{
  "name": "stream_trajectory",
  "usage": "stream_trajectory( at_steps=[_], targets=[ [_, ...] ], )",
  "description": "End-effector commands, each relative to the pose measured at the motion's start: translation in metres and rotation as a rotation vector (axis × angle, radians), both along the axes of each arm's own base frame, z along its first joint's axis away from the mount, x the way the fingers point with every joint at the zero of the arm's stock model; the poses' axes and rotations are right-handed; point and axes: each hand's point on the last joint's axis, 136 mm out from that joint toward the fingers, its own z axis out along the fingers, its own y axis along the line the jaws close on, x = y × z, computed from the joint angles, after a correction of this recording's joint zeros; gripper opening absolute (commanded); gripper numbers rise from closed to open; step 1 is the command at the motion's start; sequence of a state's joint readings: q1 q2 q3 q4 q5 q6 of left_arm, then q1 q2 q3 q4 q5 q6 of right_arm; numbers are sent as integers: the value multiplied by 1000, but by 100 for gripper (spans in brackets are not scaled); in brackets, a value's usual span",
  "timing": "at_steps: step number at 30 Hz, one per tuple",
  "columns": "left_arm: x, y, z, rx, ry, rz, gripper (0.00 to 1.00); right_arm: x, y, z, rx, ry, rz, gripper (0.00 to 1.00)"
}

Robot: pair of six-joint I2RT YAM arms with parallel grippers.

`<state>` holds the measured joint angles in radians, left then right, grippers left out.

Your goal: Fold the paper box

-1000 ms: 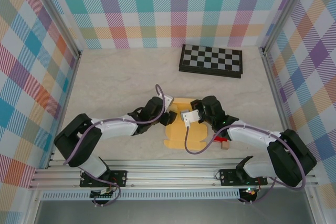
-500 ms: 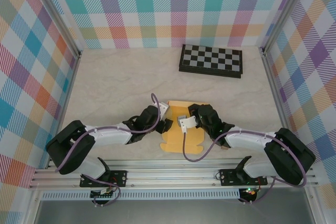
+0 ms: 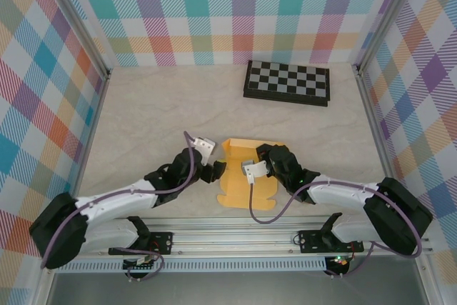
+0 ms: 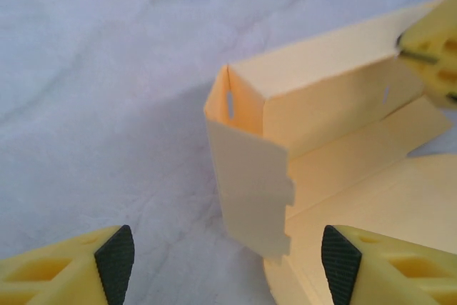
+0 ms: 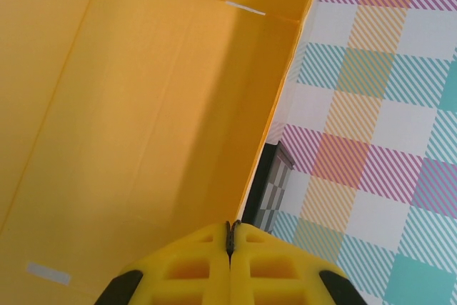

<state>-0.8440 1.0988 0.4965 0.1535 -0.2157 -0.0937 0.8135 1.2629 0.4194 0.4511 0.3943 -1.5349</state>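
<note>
The paper box (image 3: 243, 188) is yellow-orange cardboard, partly folded, lying on the table between the two arms. Its far wall stands up, and a notched side flap (image 4: 251, 187) stands upright at its left end. My left gripper (image 3: 216, 171) sits just left of the box, low over the table. In the left wrist view the left gripper (image 4: 227, 262) is open, with the flap ahead between its black pads (image 4: 114, 262) and touching neither. My right gripper (image 5: 232, 237) is shut on the top edge of the box's wall (image 5: 282, 105), looking down into the box (image 5: 143, 105).
A black-and-white checkerboard (image 3: 287, 82) lies at the back right of the table, beyond the box. Plaid walls close in the table on three sides. Bare table stretches left of and behind the box.
My left gripper has drawn back to the left, away from the box, and its jaws stand wider. The right gripper and the box have shifted slightly toward the near edge.
</note>
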Motion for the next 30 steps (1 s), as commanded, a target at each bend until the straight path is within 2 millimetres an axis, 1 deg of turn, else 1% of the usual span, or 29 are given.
stream_trajectory(
  at_steps=[1,3,5,8,11,13,15,18,20,22,24,26,28,30],
  targets=[
    [-6,22,5,-19,31,96,77,-10,-7,-20,-72,50,9,0],
    [-2,39,4,-36,32,162,78,-10,-7,-19,-71,47,13,0],
    [5,51,-3,-60,58,214,78,-10,-7,-18,-69,44,14,0],
    [16,59,-17,-132,126,253,77,-10,-7,-17,-72,37,17,0],
    [27,57,-27,-144,135,250,76,-12,-7,-16,-70,37,20,0],
    [34,52,-30,-120,127,227,75,-12,-8,-16,-70,37,20,0],
    [41,40,-30,-95,122,173,74,-13,-7,-17,-73,38,21,0],
    [50,25,-25,-82,91,109,74,-13,-7,-18,-73,41,21,0],
    [52,16,-24,-70,75,54,74,-14,-8,-19,-76,44,21,0],
    [52,6,-24,-67,78,-3,73,-14,-8,-19,-77,46,20,0],
    [46,-10,-26,-85,101,-92,72,-14,-8,-20,-78,50,20,0],
    [41,-21,-27,-97,123,-151,71,-14,-8,-20,-80,51,19,0],
    [37,-27,-31,-91,136,-186,70,-14,-8,-22,-82,55,19,0],
    [35,-29,-36,-74,147,-199,70,-14,-8,-22,-82,59,18,0]
  ],
)
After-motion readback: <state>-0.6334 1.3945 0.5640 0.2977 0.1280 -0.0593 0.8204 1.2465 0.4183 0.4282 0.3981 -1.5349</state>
